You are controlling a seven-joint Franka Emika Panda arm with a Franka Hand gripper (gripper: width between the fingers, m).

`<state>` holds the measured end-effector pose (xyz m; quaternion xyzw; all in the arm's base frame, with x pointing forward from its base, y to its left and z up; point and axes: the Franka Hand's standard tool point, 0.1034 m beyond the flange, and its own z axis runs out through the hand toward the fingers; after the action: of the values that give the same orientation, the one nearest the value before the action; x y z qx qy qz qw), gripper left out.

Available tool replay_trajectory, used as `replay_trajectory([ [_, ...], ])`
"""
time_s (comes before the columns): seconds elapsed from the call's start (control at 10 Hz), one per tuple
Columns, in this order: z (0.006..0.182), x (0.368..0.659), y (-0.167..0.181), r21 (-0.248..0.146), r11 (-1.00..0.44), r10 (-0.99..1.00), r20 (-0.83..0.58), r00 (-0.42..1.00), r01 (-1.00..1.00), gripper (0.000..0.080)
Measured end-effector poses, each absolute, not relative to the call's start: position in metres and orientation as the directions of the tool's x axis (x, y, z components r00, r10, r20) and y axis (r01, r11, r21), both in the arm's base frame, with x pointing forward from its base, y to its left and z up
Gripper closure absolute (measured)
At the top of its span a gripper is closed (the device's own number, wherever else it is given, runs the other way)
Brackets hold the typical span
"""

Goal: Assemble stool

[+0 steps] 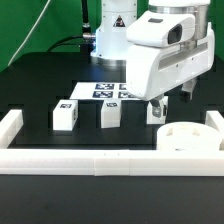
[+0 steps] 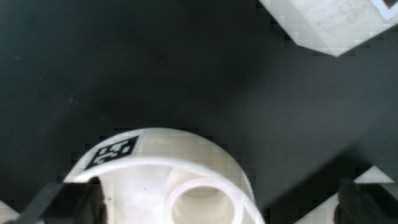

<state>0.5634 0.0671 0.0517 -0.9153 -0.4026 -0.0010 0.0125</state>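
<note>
The round stool seat lies in the tabletop's front corner on the exterior view's right, close against the border rail. The gripper hangs just above it, fingers spread wide and holding nothing, seemingly clear of the seat's rim. Three tagged legs stand in a row mid-table. The marker board lies toward the back edge.
</note>
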Motion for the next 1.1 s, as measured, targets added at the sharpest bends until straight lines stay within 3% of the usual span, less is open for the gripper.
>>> replay_trajectory([
  [0.4, 0.0504, 0.5625, 0.0638, -0.022, -0.715, 0.699, 0.007, 0.716, 0.699, 0.0151],
  [0.6, 0.0492, 0.5563, 0.0604, -0.031, -0.857, 0.514, 0.000, 0.858, 0.514, 0.0151],
  [1.1, 0.0477, 0.5549, 0.0660, -0.054, -0.970, 0.239, 0.006, 0.971, 0.239, 0.0151],
])
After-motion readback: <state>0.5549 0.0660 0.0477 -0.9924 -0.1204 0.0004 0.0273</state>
